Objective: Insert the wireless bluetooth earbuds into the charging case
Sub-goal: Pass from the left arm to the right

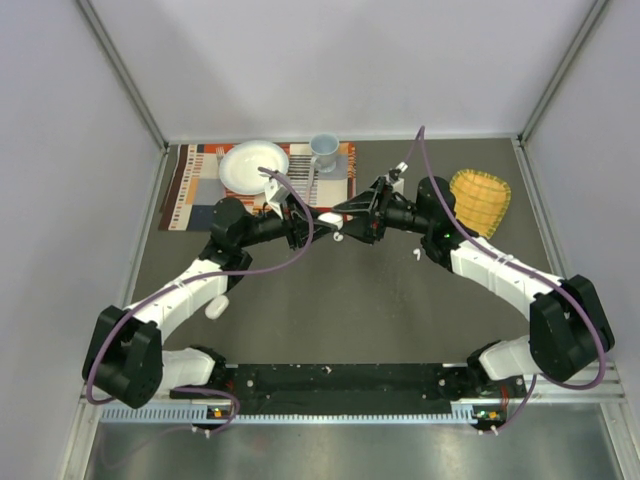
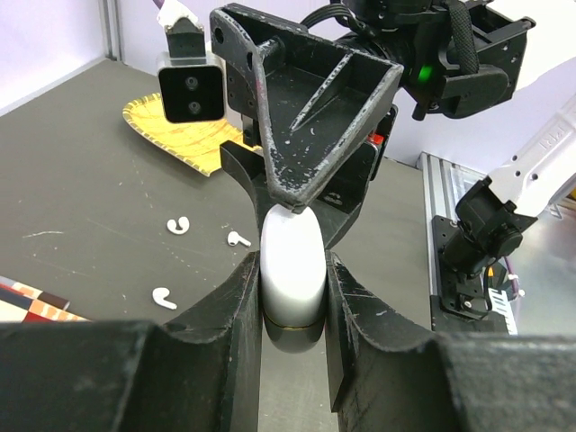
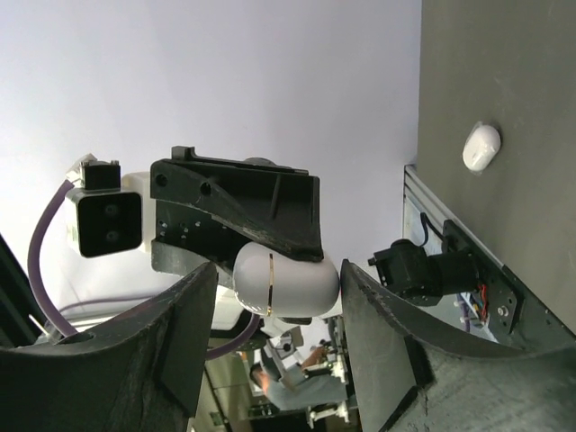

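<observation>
The charging case (image 2: 292,270) is a smooth white oval with a thin gold seam. It is held off the table, pinched by its sides between the fingers of my left gripper (image 2: 292,310), which is shut on it. My right gripper (image 3: 279,270) faces it and is open, with its jaws straddling the case (image 3: 286,281). One finger is at the case's end and the other stands apart from it. In the top view both grippers (image 1: 318,222) (image 1: 350,215) meet at the table's middle. Three earbuds (image 2: 179,225) (image 2: 238,239) (image 2: 164,298) lie loose on the dark table.
A white plate (image 1: 254,164) and a pale cup (image 1: 323,150) stand on a patterned mat (image 1: 190,190) at the back. A yellow woven mat (image 1: 480,198) lies at the back right. A white oval piece (image 1: 216,307) lies beside my left arm and also shows in the right wrist view (image 3: 481,147).
</observation>
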`<state>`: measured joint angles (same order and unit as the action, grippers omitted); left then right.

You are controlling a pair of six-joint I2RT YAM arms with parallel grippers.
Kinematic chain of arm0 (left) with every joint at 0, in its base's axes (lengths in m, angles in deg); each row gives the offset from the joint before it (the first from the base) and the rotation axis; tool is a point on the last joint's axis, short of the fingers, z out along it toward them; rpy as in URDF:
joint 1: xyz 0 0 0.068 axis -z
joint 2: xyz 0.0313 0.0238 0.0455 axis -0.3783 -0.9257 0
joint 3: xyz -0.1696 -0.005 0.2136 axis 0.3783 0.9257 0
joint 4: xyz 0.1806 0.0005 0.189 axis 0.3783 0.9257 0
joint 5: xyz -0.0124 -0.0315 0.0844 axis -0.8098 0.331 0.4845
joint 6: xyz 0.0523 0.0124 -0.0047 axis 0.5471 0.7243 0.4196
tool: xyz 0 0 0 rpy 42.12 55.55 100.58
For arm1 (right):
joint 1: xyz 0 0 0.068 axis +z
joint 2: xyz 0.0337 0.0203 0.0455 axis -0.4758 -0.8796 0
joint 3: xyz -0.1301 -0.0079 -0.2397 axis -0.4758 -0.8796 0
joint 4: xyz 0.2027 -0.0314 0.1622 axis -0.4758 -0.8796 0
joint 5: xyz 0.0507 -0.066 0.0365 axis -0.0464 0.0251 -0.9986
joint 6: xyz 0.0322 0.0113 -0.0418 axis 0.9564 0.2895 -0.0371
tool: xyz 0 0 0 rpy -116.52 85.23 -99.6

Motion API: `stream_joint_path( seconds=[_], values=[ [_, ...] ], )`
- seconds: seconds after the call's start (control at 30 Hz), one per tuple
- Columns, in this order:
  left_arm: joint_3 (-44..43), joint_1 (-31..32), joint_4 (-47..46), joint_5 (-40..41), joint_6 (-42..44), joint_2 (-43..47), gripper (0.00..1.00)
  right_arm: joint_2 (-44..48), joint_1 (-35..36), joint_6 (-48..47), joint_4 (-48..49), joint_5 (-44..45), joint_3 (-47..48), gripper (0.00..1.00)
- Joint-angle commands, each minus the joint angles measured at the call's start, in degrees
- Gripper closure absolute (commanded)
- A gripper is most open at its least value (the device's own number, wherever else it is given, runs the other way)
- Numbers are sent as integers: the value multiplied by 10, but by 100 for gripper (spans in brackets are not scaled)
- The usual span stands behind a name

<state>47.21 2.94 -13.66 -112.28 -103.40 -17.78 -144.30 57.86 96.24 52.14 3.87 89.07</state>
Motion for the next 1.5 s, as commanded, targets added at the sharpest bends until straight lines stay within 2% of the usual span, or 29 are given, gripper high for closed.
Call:
stream_joint_path(
  seconds=[0.0, 0.17, 0.43, 0.57, 0.63, 0.83, 1.03, 1.2, 1.23, 1.27, 1.33, 1.37, 1.47],
  values=[
    [-21, 1, -32, 15, 4, -2, 100, 9, 2, 37, -4, -15, 17, 42],
    [-21, 1, -33, 19, 9, -4, 100, 6, 2, 41, -6, -17, 26, 39],
    [-22, 1, -47, 8, -5, -13, 100, -7, 3, 63, 32, -14, 15, 40],
    [-23, 1, -52, 4, -12, -18, 100, -10, 6, 58, 19, -14, 23, 40],
    [-22, 2, -59, 5, -14, -20, 100, -8, 9, 49, -6, -8, 27, 43],
    [-24, 2, -58, -2, -16, -21, 100, -18, 10, 58, 9, -9, 25, 48],
    [-23, 3, -47, -7, -8, -18, 100, -19, 10, 59, 6, -7, 24, 50],
    [-23, 5, -39, -3, -6, -17, 100, -19, 10, 58, 7, -6, 27, 62],
    [-24, 5, -37, -1, -7, -17, 95, -18, 10, 59, 8, -6, 28, 65],
    [-25, 5, -33, 0, -9, -17, 92, -17, 10, 60, 16, -5, 27, 73],
    [-32, 5, -20, 1, -15, -19, 87, -18, 10, 62, 22, -5, 26, 75],
    [-35, 5, -18, 1, -19, -20, 76, -18, 10, 65, 34, -4, 25, 81],
    [-25, 5, -31, 9, -31, -19, 61, -17, 10, 75, 52, -1, 17, 87]
  ],
)
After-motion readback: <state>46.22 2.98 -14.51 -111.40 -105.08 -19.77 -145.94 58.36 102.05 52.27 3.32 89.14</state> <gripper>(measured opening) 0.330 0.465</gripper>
